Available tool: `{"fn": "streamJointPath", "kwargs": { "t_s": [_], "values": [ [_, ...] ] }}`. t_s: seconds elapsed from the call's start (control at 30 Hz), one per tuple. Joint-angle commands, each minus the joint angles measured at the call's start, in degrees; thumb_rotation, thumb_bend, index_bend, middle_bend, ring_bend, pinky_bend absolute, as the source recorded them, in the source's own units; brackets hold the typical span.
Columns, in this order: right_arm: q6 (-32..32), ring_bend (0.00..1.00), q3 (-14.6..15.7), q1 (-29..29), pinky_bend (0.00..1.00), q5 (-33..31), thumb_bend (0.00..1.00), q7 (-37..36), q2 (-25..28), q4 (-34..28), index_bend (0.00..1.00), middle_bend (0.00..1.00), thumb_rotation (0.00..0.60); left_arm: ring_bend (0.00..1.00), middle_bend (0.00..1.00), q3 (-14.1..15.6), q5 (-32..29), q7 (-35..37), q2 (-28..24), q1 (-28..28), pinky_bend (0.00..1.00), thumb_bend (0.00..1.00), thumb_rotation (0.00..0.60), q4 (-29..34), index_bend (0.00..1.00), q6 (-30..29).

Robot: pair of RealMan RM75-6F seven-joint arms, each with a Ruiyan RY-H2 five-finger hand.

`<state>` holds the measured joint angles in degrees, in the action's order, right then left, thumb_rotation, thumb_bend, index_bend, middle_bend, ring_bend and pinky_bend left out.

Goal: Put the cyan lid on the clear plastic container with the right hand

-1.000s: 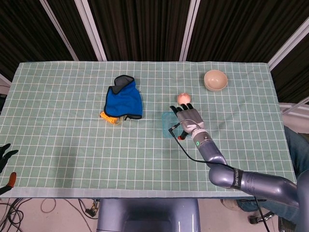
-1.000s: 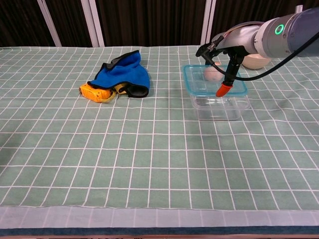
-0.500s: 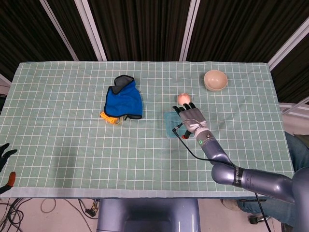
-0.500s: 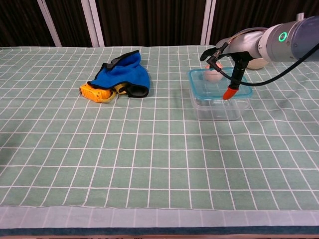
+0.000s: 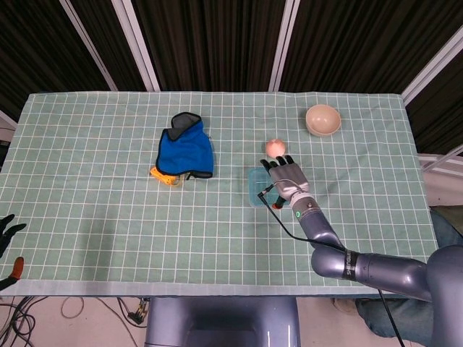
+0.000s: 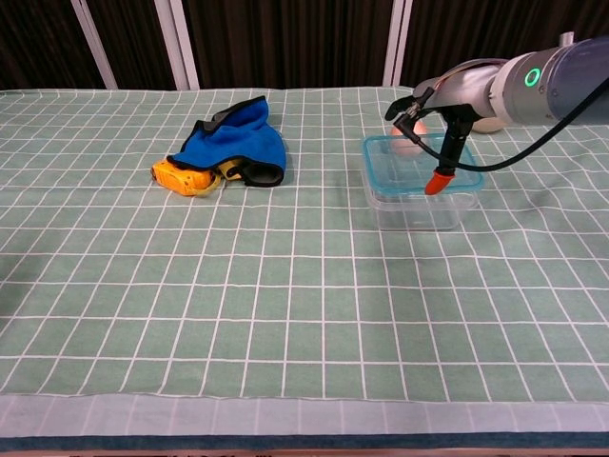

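Resting over the clear rectangular plastic container [image 6: 419, 202], the right hand [image 5: 287, 179] pressed on the translucent cyan rectangular lid [image 6: 419, 164], which sat on the container's rim; whether the lid was seated flush could not be determined from either view. In the chest view the right hand [image 6: 430, 100] was above the far right part of the lid, with one orange-capped fingertip [image 6: 434, 181] pointing down onto the lid surface. In the head view only the left portion of the cyan lid [image 5: 256, 186] showed beside the hand, the remainder being hidden under the palm. A small round peach-coloured ball [image 5: 275, 147] lay just beyond the container on the far side, and in the chest view it was partly hidden behind the hand. A round beige bowl [image 5: 323, 119] stood further back and to the right, well apart from the container. A crumpled blue cloth with black trim [image 6: 231, 143] lay left of the container, near the table's centre, partly covering a yellow-orange object [image 6: 185, 177] at its near left edge. All items rested on the table covered with a green cloth with a white grid [image 6: 285, 314]. The left hand [image 5: 9, 230] was visible only at the lower left edge of the head view, off the table, fingers spread and empty
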<state>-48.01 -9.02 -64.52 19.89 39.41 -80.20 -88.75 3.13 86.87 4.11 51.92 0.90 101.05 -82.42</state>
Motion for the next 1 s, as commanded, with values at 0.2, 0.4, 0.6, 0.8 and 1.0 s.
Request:
{"fn": "streamJointPath", "kwargs": {
  "t_s": [0.2, 0.4, 0.6, 0.8, 1.0],
  "values": [
    [-1.9, 0.06, 0.8, -1.4, 0.0, -2.8, 0.24, 1.2, -1.5, 0.6, 0.04, 0.38, 0.6, 0.0, 0.0, 0.0, 0.0, 0.3, -0.1, 0.0, 0.0, 0.52, 0.6, 0.0, 0.15, 0.1],
    [-2.3, 0.06, 1.0, -1.8, 0.0, -3.5, 0.24, 1.4, -2.2, 1.2, 0.04, 0.38, 0.6, 0.0, 0.0, 0.0, -0.1, 0.5, -0.2, 0.0, 0.0, 0.52, 0.6, -0.1, 0.15, 0.2],
    [-2.6, 0.06, 1.3, -2.0, 0.0, -4.0, 0.24, 1.6, -2.6, 1.5, 0.04, 0.38, 0.6, 0.0, 0.0, 0.0, -0.1, 0.5, -0.2, 0.1, 0.0, 0.52, 0.6, -0.1, 0.15, 0.4],
    [-2.8, 0.06, 1.3, -2.2, 0.0, -4.3, 0.24, 1.5, -3.3, 1.9, 0.04, 0.38, 0.6, 0.0, 0.0, 0.0, -0.1, 0.7, -0.2, 0.1, 0.0, 0.52, 0.6, -0.1, 0.15, 0.4],
    [-3.1, 0.06, 1.2, -2.3, 0.0, -4.6, 0.24, 1.6, -3.7, 2.0, 0.04, 0.38, 0.6, 0.0, 0.0, 0.0, -0.1, 0.8, -0.2, 0.1, 0.0, 0.52, 0.6, -0.2, 0.15, 0.4]
  ]
}}
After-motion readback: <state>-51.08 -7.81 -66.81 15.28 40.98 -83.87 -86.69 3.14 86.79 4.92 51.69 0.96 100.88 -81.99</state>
